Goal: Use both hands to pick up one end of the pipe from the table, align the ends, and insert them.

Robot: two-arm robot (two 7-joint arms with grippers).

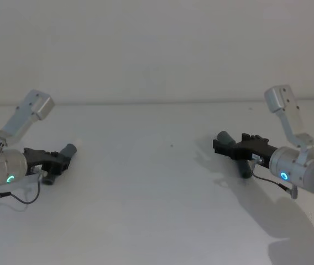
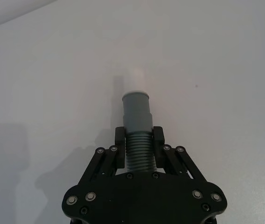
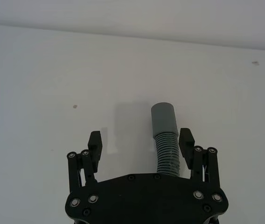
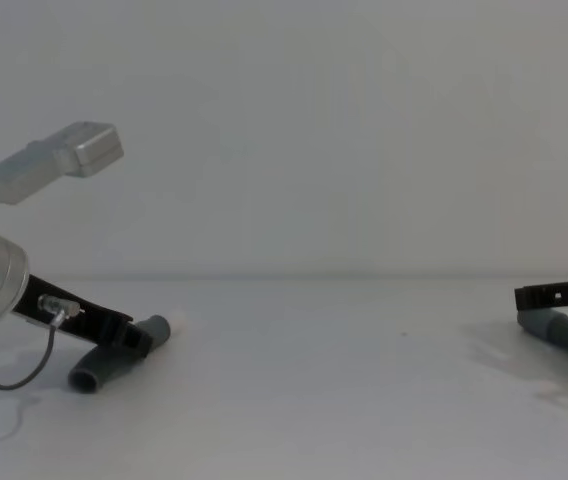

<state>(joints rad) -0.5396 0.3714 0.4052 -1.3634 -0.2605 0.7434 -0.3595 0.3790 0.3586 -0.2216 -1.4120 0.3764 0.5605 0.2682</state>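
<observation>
My left gripper (image 2: 137, 140) is shut on the ribbed part of the grey pipe (image 2: 138, 154), just behind its smooth cuff (image 2: 137, 109). In the head view this gripper (image 1: 62, 160) sits at the table's (image 1: 157, 215) left, the cuff (image 1: 69, 149) sticking out past it. The chest view has the left gripper (image 4: 136, 338) low over the table, a short grey length of pipe (image 4: 94, 375) trailing below it. My right gripper (image 3: 141, 142) is open, and the plain cuff (image 3: 164, 119) lies between its fingers, close to one finger (image 3: 186, 142). It (image 1: 221, 146) is at the right.
A thin cable (image 1: 24, 196) loops under the left wrist. The white table stretches wide between the two arms, with its far edge (image 1: 157, 102) meeting a plain wall. A small dark speck (image 1: 172, 146) marks the middle.
</observation>
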